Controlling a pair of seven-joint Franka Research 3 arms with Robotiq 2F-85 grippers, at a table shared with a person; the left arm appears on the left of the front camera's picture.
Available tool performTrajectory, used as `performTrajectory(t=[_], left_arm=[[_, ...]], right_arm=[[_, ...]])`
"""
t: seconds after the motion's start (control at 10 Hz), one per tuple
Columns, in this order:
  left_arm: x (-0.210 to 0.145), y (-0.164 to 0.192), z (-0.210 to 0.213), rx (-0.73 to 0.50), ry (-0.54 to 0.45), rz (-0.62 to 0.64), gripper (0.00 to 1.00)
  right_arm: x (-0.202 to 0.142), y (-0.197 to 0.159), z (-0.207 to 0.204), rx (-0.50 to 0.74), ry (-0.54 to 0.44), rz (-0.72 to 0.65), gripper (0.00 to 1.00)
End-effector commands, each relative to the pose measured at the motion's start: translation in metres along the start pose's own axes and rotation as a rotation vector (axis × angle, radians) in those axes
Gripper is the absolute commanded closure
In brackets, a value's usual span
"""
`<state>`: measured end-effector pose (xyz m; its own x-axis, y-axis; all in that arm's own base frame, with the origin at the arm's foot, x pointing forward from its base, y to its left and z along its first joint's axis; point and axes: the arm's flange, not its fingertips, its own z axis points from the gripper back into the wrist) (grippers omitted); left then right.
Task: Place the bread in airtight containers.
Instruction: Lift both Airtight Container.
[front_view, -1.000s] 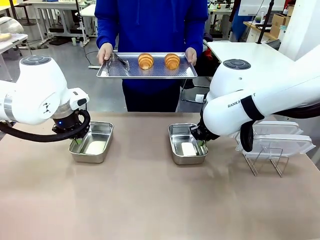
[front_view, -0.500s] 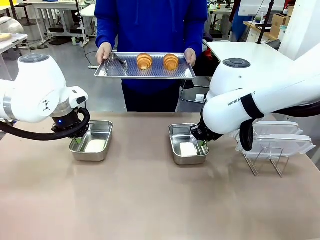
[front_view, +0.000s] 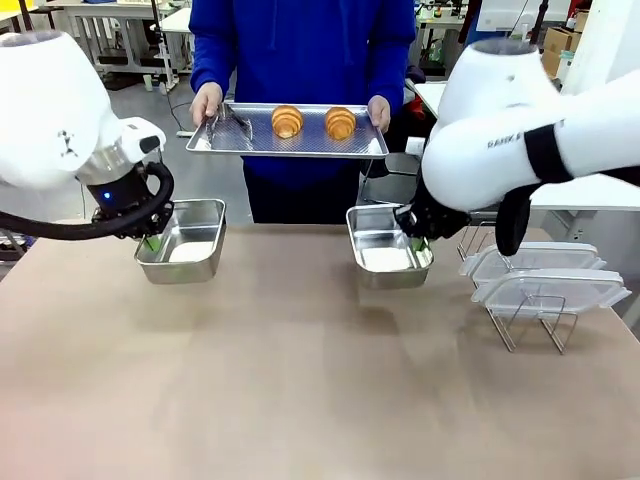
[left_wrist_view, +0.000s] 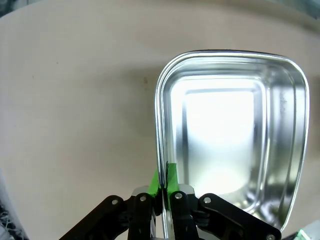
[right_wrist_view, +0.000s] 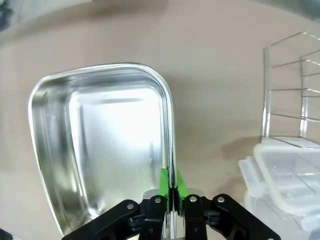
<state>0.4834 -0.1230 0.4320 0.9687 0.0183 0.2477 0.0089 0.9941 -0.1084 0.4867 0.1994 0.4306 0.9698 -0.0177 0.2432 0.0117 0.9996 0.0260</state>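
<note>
1. Green pads (left_wrist_view: 172, 176) of left gripper (left_wrist_view: 164, 172) clamped on left pan (left_wrist_view: 159, 100) rim. Right gripper (right_wrist_view: 171, 180) likewise pinches right pan (right_wrist_view: 170, 125) rim.
2. Both pans empty.
3. Left croissant (front_view: 287, 121) and right croissant (front_view: 340, 123) sit on person's tray (front_view: 250, 140), at 12 o'clock from the pans. Long axes look 12–6. Each is nearer its own-side arm.

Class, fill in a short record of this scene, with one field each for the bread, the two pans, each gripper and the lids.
Bread: two golden-brown croissants, side by side on a flat perforated metal tray held by a person's hands
Left pan: shiny rectangular left steel pan, empty
Right pan: matching right steel pan, empty
Left gripper: shut on the left steel pan's rim
Right gripper: shut on the right steel pan's rim
Lids: translucent plastic lids on a wire rack
</note>
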Motion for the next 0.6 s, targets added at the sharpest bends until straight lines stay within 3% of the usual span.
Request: performTrajectory(t=[0.0,0.5], left_arm=[[-0.009,-0.007,0.031,-0.011,-0.007,0.031,1.00],[-0.010,-0.007,0.054,-0.007,-0.034,0.006,1.00]], right_arm=[[-0.001,-0.003,0.030,0.021,-0.024,-0.026,1.00],[-0.002,-0.004,0.043,0.007,-0.038,-0.016,1.00]])
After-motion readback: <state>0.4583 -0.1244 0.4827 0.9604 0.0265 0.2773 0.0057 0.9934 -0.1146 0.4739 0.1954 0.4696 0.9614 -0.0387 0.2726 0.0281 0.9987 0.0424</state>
